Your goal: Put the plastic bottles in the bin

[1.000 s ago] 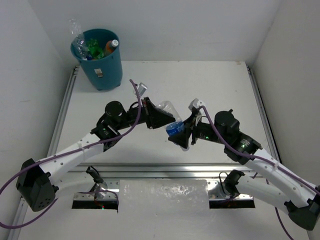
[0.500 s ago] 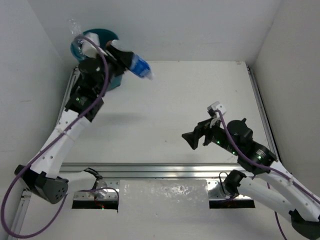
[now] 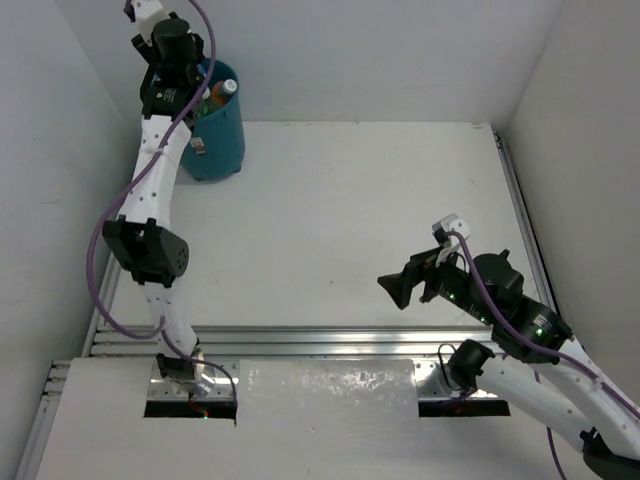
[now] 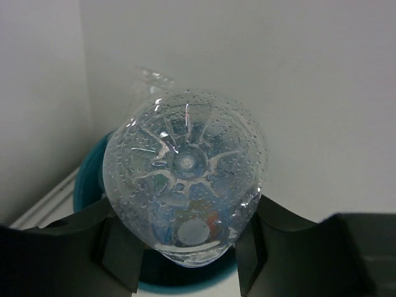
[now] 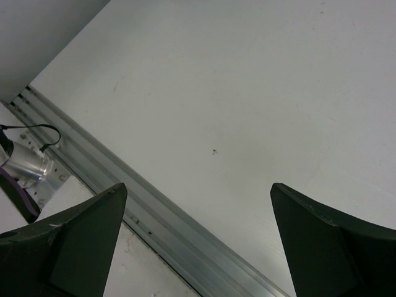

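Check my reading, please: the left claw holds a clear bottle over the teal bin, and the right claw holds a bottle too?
Not quite. The right claw is open and empty: the right wrist view shows nothing but table between its jaws. The left claw does hold a clear bottle over the teal bin.

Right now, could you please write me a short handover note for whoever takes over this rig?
Left end effector: shut on a clear bottle, its base toward the wrist camera, held over the open bin.
Right end effector: open and empty, above the table near the front rail.
Done: an orange bottle shows inside the bin; no bottle shows on the table in the top view.
Left: release the clear bottle into the bin. It looks like the last one.
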Available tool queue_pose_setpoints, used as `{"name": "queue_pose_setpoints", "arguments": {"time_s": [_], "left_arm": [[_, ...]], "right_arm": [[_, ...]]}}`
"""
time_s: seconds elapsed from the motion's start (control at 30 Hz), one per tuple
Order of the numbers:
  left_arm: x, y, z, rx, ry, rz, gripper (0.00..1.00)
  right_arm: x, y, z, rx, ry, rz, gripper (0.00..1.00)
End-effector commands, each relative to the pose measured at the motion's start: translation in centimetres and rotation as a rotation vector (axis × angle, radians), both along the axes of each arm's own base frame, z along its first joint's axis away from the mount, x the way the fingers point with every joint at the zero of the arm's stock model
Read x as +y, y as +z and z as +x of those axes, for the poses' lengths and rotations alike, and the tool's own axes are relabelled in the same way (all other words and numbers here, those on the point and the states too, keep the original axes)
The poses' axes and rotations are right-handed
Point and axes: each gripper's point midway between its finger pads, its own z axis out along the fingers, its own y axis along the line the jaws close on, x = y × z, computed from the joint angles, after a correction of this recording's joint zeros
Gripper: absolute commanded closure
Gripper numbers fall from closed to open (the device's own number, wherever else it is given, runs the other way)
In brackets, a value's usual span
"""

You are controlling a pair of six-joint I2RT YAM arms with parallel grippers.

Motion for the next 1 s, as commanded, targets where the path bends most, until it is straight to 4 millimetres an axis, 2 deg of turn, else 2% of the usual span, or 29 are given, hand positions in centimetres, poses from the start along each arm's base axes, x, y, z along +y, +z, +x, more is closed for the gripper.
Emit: {"name": "queue_pose_setpoints", "arguments": {"time_s": [0.0,0.13,0.23,0.27,0.3,0.33,0.47,0.67,0.77,0.8,0.87,0.9,0.97], "left_arm": [[2.6,1.8,-0.1,0.002,0.067,0.090,0.98],[2.5,0.1,1.0,0.036,0.052,0.117,0.82],[2.4,-1.1,1.5,0.063,0.041,0.131,0.50],[2.4,-1.2,1.8,0.066,0.040,0.138,0.31],[2.3,-1.2,2.0,0.068,0.035,0.146,0.21],[2.1,-0.8,2.5,0.058,0.018,0.156,0.01],[1.6,-0.5,3.4,0.048,-0.016,0.195,0.00],[0.7,-1.3,4.4,0.048,-0.071,0.186,0.00],[0.1,-1.1,4.1,0.055,-0.099,0.162,0.00],[-0.2,0.3,3.1,0.033,-0.116,0.156,0.00],[-1.1,1.7,1.7,0.014,-0.157,0.132,0.00],[-1.2,3.5,-0.5,-0.008,-0.165,0.123,0.00],[-1.8,4.2,-2.9,-0.023,-0.194,0.081,0.00]], "right_arm": [[0.5,0.1,-0.4,0.005,0.032,0.010,0.01],[0.2,0.0,-0.3,-0.006,0.023,0.004,0.01],[0.2,-0.1,-0.2,-0.008,0.017,0.001,0.01],[0.2,-0.2,-0.2,-0.005,0.017,-0.002,0.01],[0.3,-0.4,-0.1,0.004,0.018,-0.008,0.01],[0.4,-0.5,-0.1,0.009,0.021,-0.012,0.01],[0.7,-0.8,-0.1,0.030,0.027,-0.014,0.01],[0.8,-1.1,0.0,0.044,0.029,-0.026,0.01],[0.6,-1.2,0.0,0.047,0.023,-0.034,0.01],[0.6,-1.2,0.0,0.046,0.021,-0.037,0.01],[0.4,-0.7,0.2,0.035,0.012,-0.039,0.01],[0.3,-0.5,0.2,0.030,0.009,-0.041,0.01],[-0.4,0.6,0.6,-0.002,-0.028,-0.045,0.01]]}}
